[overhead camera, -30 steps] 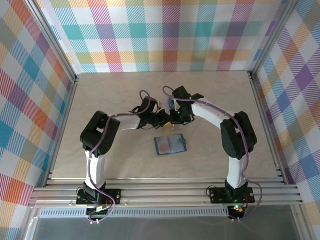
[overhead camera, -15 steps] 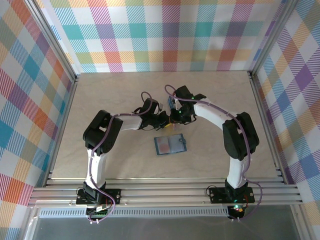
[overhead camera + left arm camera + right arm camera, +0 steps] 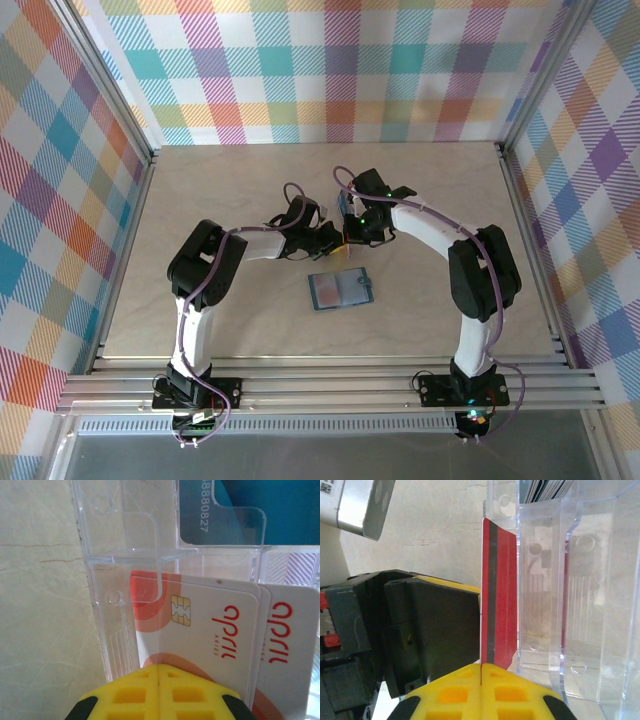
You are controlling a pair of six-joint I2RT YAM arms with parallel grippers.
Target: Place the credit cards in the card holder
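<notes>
Top view: both arms are reaching to mid-frame, with the left gripper [image 3: 326,238] and right gripper [image 3: 353,231] almost meeting. The card holder [image 3: 340,290] is lying flat on the table [image 3: 200,180] just below them, apart from the cards. Compared with a second earlier, both arms are sitting in nearly the same place and the card holder is unmoved. Left wrist view: its pads are pressing together with nothing between them, close against the face of the red-and-white credit cards [image 3: 210,630] standing in the clear case [image 3: 125,545]. A blue card [image 3: 235,510] is sitting in the upper compartment. Right wrist view: its jaws are clamping the lower edge of one red card [image 3: 499,595], just beside the case. Step, judging: drawing a card out. The next move is calling for lifting it free.
</notes>
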